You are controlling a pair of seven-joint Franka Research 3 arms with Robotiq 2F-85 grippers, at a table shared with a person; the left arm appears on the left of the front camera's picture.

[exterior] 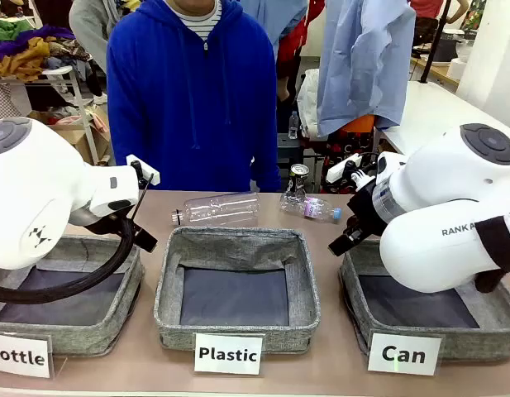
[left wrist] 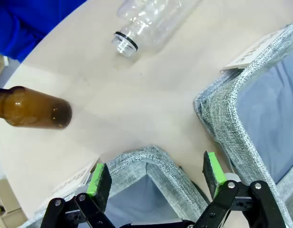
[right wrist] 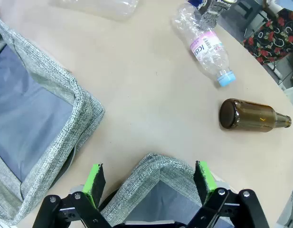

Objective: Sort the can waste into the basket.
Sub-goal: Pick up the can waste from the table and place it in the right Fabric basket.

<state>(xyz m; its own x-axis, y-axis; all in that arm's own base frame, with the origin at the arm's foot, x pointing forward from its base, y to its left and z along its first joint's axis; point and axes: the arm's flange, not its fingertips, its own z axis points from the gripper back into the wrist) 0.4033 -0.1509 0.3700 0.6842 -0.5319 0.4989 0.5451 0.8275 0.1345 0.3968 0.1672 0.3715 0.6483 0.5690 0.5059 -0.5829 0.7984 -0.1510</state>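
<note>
Firstly, right gripper (right wrist: 148,180): green pads (right wrist: 94,182) were spread wide with nothing pinched, hanging over a corner of the Can basket (right wrist: 153,167). Outward from it in the right wrist view, the Plastic basket (right wrist: 82,107) sat at ten o'clock, parted from the Can basket by a strip of bare table (right wrist: 146,95). A brown glass bottle (right wrist: 253,115) lay on its side at two o'clock, and a labelled plastic bottle (right wrist: 205,45) with a blue cap lay at one o'clock. The front view put the Can basket at the table's right end, a white card (exterior: 403,354) reading "Can" in front of it and the right arm overhanging it. What looked like the crushed can (exterior: 299,179), dark with a silver top, stood at the far edge of the table, about eleven o'clock from that basket, just behind the labelled plastic bottle and well apart from the basket. Left gripper (left wrist: 155,173): pads likewise spread and empty, over a corner of the Bottle basket (left wrist: 137,159). From it in the left wrist view, a second brown bottle (left wrist: 34,114) lay at ten o'clock, a capless clear bottle (left wrist: 153,21) at twelve, and the Plastic basket at three. A person (exterior: 193,91) in a blue top stood at the far side.
</note>
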